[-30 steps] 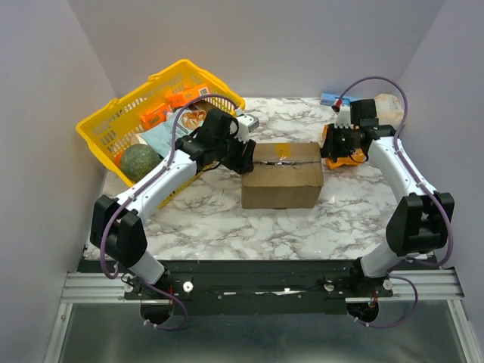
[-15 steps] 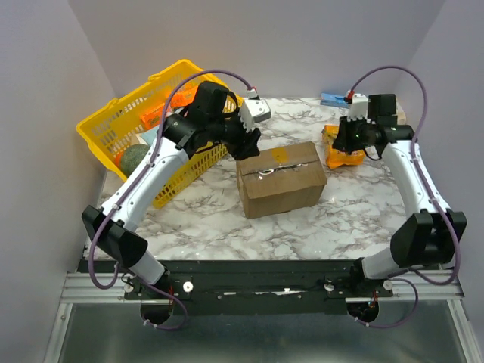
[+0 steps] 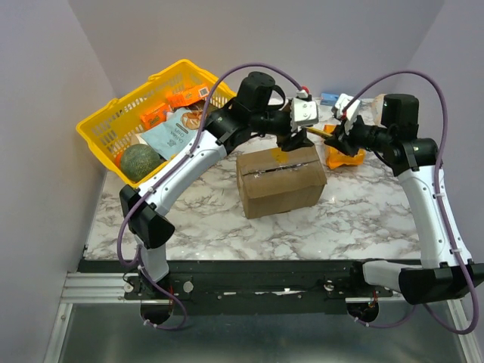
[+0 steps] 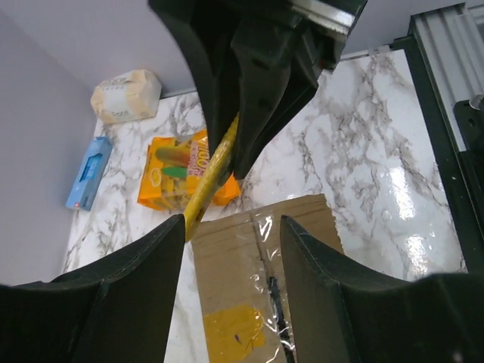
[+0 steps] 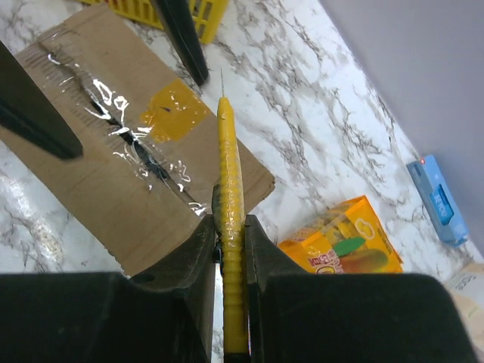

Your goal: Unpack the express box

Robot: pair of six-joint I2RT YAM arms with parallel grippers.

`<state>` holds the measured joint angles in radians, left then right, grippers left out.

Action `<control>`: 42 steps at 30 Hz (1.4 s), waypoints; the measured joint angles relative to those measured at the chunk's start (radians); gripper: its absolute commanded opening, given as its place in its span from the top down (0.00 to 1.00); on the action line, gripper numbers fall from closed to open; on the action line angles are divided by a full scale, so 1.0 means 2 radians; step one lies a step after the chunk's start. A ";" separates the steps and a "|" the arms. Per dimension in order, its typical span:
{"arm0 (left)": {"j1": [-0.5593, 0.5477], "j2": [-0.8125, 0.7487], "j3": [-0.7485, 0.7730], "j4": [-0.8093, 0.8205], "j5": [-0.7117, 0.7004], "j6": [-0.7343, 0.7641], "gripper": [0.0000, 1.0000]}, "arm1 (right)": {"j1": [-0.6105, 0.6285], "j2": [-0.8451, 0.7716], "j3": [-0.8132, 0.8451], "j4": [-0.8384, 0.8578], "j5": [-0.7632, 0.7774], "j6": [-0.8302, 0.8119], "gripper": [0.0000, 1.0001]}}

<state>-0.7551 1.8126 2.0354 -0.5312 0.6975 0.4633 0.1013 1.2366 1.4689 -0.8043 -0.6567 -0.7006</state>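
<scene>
The brown express box lies in the middle of the marble table, with a taped top seam and a yellow sticker. My left gripper hangs open and empty over the box's far edge. In the left wrist view its jaws stand wide apart above the box. My right gripper is shut on a yellow box cutter. Its thin blade points at the box's far edge, near the sticker. The tape seam shows a dark slit.
A yellow basket with snack packets and a green round fruit stands at the back left. An orange snack pack lies right of the box. A blue packet and a beige packet lie at the back right.
The left gripper has risen and swung right from the box's left end to above its far edge. The right gripper lifted and moved in with the cutter. The box turned slightly.
</scene>
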 measured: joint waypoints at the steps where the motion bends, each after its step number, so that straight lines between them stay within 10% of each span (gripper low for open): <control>1: -0.006 0.003 -0.002 0.002 0.003 0.001 0.37 | 0.005 0.000 0.000 -0.005 -0.001 -0.011 1.00; 16: -0.022 0.018 -0.016 0.031 0.003 0.023 0.45 | 0.032 -0.027 -0.002 -0.039 -0.011 -0.098 1.00; 26: -0.021 0.049 0.016 -0.017 0.007 0.028 1.00 | 0.034 -0.032 -0.002 -0.036 -0.017 -0.103 0.99; 30: -0.018 0.049 0.017 -0.036 0.034 0.040 1.00 | 0.031 -0.031 -0.003 -0.037 -0.022 -0.078 0.35; 36: 0.014 0.044 -0.030 0.096 0.078 -0.112 1.00 | -0.089 0.041 0.080 -0.016 -0.165 0.100 0.11; 42: 0.069 0.042 -0.138 0.307 0.129 -0.336 1.00 | -0.141 0.092 0.108 0.029 -0.316 0.224 0.11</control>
<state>-0.6178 1.8969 1.7588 0.0826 0.9546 -0.2089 -0.1806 1.4197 1.6848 -0.7460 -1.2896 -0.2516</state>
